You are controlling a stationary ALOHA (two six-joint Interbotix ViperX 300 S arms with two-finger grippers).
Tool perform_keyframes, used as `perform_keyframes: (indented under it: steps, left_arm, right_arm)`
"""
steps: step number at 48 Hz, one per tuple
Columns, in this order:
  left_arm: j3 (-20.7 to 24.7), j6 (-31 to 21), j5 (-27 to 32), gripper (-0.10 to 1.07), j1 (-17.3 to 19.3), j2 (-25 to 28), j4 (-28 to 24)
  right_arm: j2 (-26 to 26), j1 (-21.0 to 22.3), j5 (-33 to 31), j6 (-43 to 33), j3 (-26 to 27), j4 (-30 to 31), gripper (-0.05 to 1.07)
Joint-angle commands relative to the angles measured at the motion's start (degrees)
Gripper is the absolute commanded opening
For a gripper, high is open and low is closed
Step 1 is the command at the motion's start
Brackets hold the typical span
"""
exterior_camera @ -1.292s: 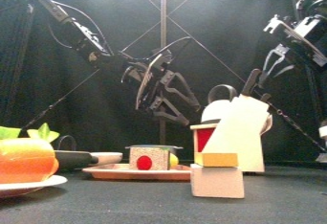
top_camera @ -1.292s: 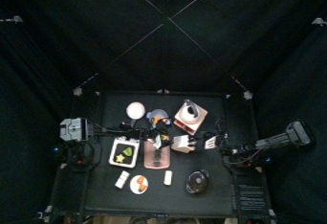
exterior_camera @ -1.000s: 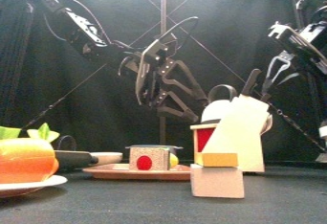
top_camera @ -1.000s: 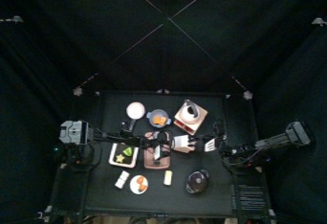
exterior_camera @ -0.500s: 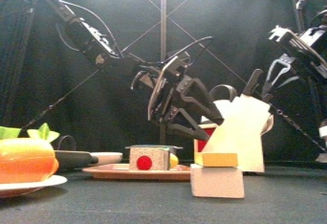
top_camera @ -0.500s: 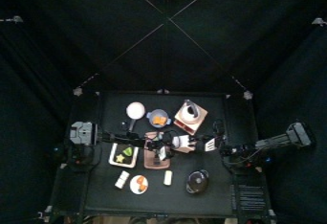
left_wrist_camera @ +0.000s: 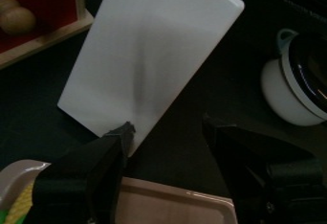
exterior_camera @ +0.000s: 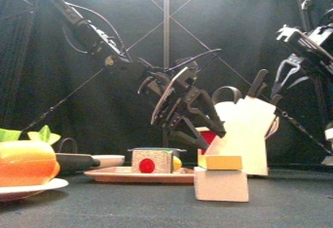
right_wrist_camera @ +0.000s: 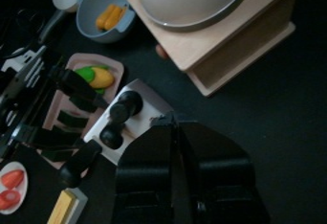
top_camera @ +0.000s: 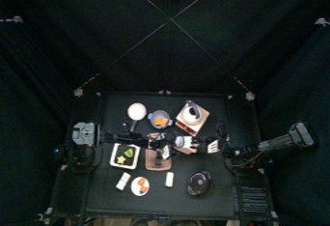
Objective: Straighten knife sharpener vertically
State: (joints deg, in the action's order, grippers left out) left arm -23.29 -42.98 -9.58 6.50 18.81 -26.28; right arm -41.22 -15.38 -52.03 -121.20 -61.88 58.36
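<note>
The knife sharpener (exterior_camera: pixel 247 134) is a white wedge-shaped body that leans over behind a yellow block at mid table. It also shows in the top view (top_camera: pixel 188 145). In the right wrist view it (right_wrist_camera: pixel 121 121) carries black knobs. In the left wrist view it is a flat white face (left_wrist_camera: pixel 153 56). My left gripper (left_wrist_camera: pixel 173 142) is open, its jaws on either side of the white body's lower corner. It hangs just left of the sharpener in the front view (exterior_camera: pixel 186 120). My right gripper (right_wrist_camera: pixel 182 166) is shut and empty, a little off the sharpener's other side.
A wooden block holding a kettle stands behind the sharpener. A bowl with orange food (right_wrist_camera: pixel 109 17), a pink tray (right_wrist_camera: pixel 90 75), a dark pot (left_wrist_camera: pixel 300 75), a plate with fruit (exterior_camera: pixel 26 164) and a tray with a red-marked box (exterior_camera: pixel 150 162) crowd around.
My left gripper has come down and to the right, from above the table's middle to the sharpener's left side. The right arm has barely moved.
</note>
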Motion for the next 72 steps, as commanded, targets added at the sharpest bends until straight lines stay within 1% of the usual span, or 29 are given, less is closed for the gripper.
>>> perform_keyframes:
  steps: [1,11,19,27,32,37,43,49,64,72]
  left_arm:
    - [1.2,0.1,-0.1,0.93,0.4,-1.0,0.1]
    - [0.9,-0.1,0.9,0.93,1.3,-1.1,0.4]
    - [1.1,-0.1,2.6,0.93,1.8,-0.9,1.5]
    - [1.0,-0.1,2.9,0.93,2.2,-1.0,1.5]
    - [0.9,-0.2,2.9,0.93,2.6,-1.2,1.8]
    - [1.1,-0.2,3.0,0.93,3.0,-1.2,2.5]
    - [1.2,-0.2,2.9,0.93,3.5,-1.1,3.0]
    - [1.6,-0.2,2.9,0.93,3.9,-1.1,3.8]
    - [3.5,-0.2,2.9,0.93,4.2,-0.1,3.8]
    - [4.6,-0.2,3.0,0.93,4.2,0.4,3.8]
  right_arm:
    - [-1.1,0.4,-1.1,0.0,0.2,1.0,0.32]
    - [-0.7,3.0,2.5,0.0,-1.4,0.8,0.32]
    - [0.2,7.5,8.8,0.0,-3.0,1.6,0.32]
    - [0.7,12.2,16.0,0.0,-4.2,3.7,0.32]
    - [1.4,12.7,18.9,0.0,-3.9,4.0,0.32]
    - [1.8,12.6,19.2,-0.1,-3.4,4.0,0.32]
    - [2.2,10.6,18.7,-0.3,-3.1,3.7,0.32]
    - [2.5,7.6,17.5,-0.4,-2.4,3.1,0.32]
    - [4.0,-0.6,10.9,-0.8,1.2,1.6,0.32]
    - [5.9,-3.1,9.2,-1.1,2.7,0.0,0.32]
